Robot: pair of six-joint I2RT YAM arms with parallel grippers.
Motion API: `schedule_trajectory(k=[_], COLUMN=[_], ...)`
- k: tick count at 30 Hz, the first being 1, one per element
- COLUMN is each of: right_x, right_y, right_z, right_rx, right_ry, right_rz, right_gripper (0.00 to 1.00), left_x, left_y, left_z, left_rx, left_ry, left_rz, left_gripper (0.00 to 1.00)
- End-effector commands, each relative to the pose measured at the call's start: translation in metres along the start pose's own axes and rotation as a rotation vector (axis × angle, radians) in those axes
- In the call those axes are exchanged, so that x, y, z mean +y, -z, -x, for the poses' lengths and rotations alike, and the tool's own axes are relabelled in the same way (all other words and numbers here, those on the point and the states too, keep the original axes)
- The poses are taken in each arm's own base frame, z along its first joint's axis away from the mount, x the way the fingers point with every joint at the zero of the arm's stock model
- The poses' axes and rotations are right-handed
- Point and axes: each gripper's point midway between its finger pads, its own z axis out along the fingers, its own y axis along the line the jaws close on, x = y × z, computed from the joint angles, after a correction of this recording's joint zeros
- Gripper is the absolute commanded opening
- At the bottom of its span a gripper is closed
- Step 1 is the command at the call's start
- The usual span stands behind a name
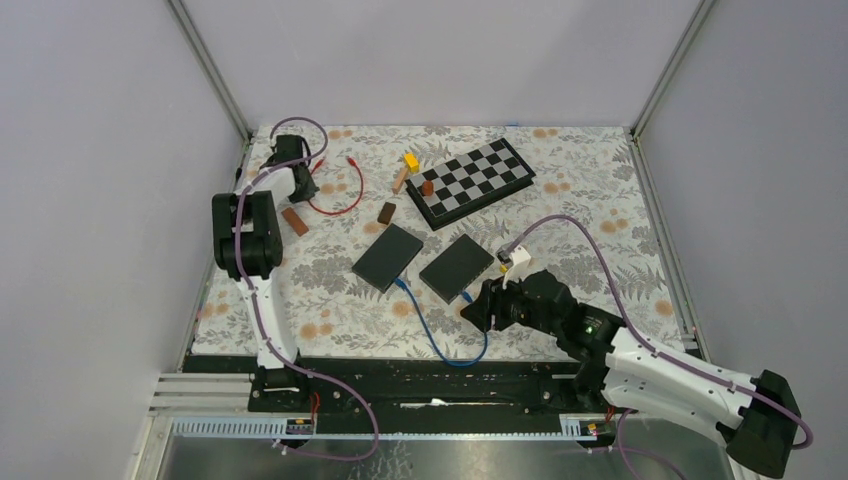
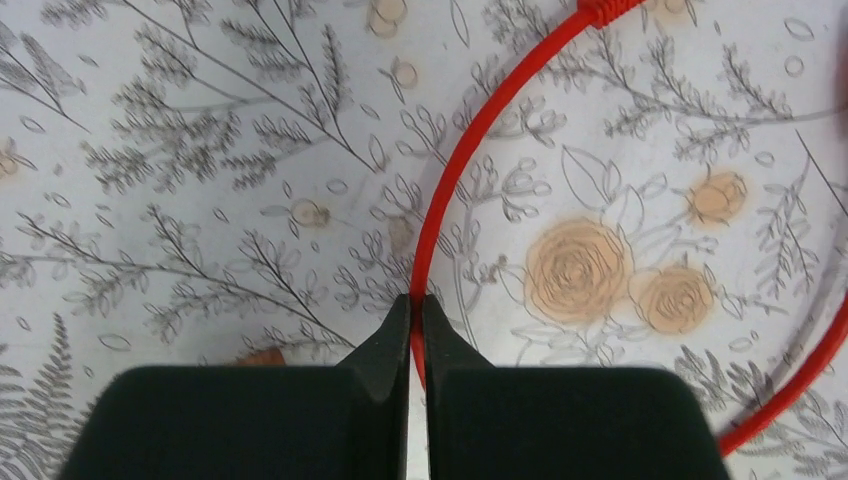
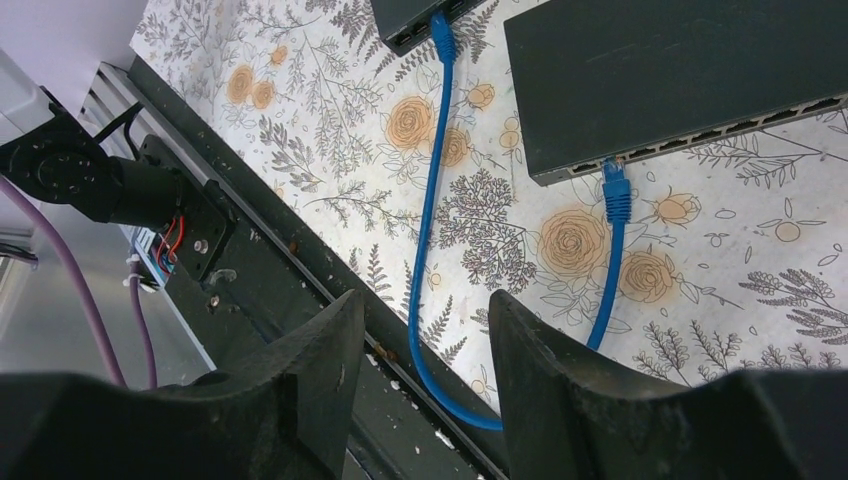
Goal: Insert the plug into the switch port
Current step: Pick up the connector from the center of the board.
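Plug: the blue cable plug (image 3: 617, 190) lies on the flowered tablecloth (image 1: 600, 200), right at the front edge of the right flat black switch box (image 3: 680, 80). Its tip points at the row of ports. I cannot tell if it is in a port.
Plug and right jaws: the plug is lower than the right gripper (image 3: 425, 305) and a little farther back. It is apart from the gripper and not between the fingers.
Right jaws: partly open, with nothing in them.
Blue cable: the long blue cable (image 3: 421, 250) runs down from the plug, bends near the table's front edge under the right gripper, and goes back up.
Other end: it is plugged into the left flat black switch box (image 3: 410, 20).
Left jaws: the left gripper (image 2: 416, 325) is far off in the back left corner. It is pinched tight on a thin red cable (image 2: 450, 180).
Around: a black and white chessboard (image 1: 470, 180), a small yellow block (image 1: 411, 160) and small brown blocks (image 1: 387, 212) sit behind the two boxes, well apart from the plug.
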Motion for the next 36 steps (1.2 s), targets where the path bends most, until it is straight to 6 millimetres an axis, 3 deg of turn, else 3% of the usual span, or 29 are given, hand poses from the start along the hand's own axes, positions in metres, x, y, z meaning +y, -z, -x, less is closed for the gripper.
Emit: schedule_trajectory(k=[1, 5, 9, 14, 19, 24, 30, 33, 36], right_x=[-0.002, -0.009, -0.016, -0.018, -0.019, -0.024, -0.026, -0.029, -0.037], right_y=[0.009, 0.018, 0.026, 0.033, 0.039, 0.05, 0.065, 0.059, 0.045], right_z=[0.004, 0.007, 0.006, 0.013, 0.025, 0.046, 0.077, 0.079, 0.068], right_rx=[-0.023, -0.053, -0.071, -0.128, -0.196, -0.318, -0.518, -0.535, -0.489], right_ry=[-0.027, -0.035, -0.035, -0.064, -0.126, -0.202, -0.332, -0.357, -0.381], right_rz=[-0.02, -0.054, -0.081, -0.087, -0.104, -0.128, -0.104, -0.119, -0.169], right_gripper=[0.55, 0.55, 0.55, 0.55, 0.55, 0.57, 0.58, 0.59, 0.59], left_x=[-0.018, -0.031, -0.066, -0.093, -0.083, -0.085, -0.095, -0.098, -0.102], left_y=[0.019, 0.059, 0.123, 0.202, 0.262, 0.303, 0.331, 0.339, 0.345], left_z=[-0.038, -0.013, 0.001, -0.006, -0.018, -0.058, -0.129, -0.159, -0.184], left_rx=[0.108, 0.002, -0.1, -0.191, -0.262, -0.242, -0.18, -0.154, -0.131], left_ry=[0.01, 0.06, 0.049, 0.104, 0.236, 0.252, 0.283, 0.319, 0.349], left_rz=[-0.041, -0.071, -0.182, -0.296, -0.376, -0.486, -0.545, -0.556, -0.574], left_gripper=[0.0, 0.0, 0.0, 0.0, 0.0, 0.0, 0.0, 0.0, 0.0])
